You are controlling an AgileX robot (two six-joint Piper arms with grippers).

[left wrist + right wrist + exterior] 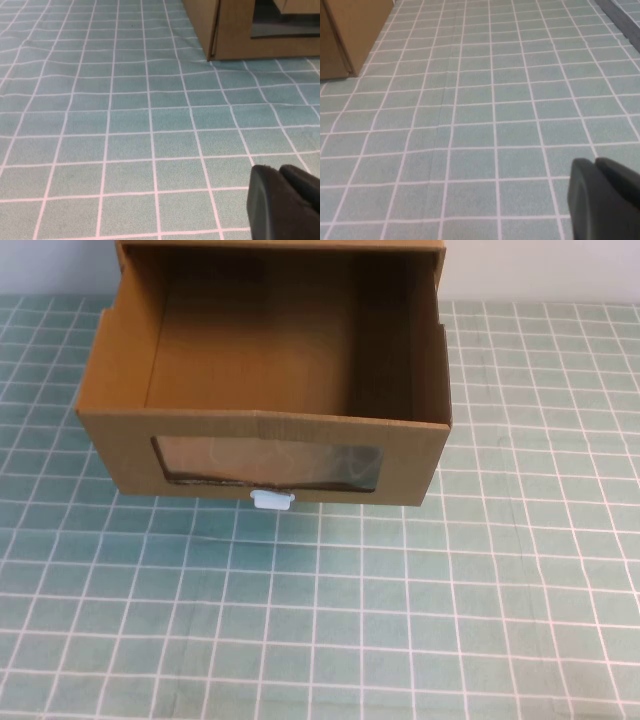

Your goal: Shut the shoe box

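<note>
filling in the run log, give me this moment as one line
shoe box: drawer pulled out, empty | white tab: untouched | left hand: high over mat, clear of box | right hand: high over mat, clear of box

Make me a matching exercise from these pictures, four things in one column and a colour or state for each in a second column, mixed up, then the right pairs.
Things:
1. shoe box
2. pull tab
3. table cover
4. left pincer

Colour or state:
A. white, below the clear window
B. black, high over the table cover, well away from the box
C. brown cardboard, drawer pulled out and empty
D. green with a white grid

Pairs: 1-C, 2-A, 3-D, 4-B.

The right pincer, also black, sits high over the table cover off the box's other side.
</note>
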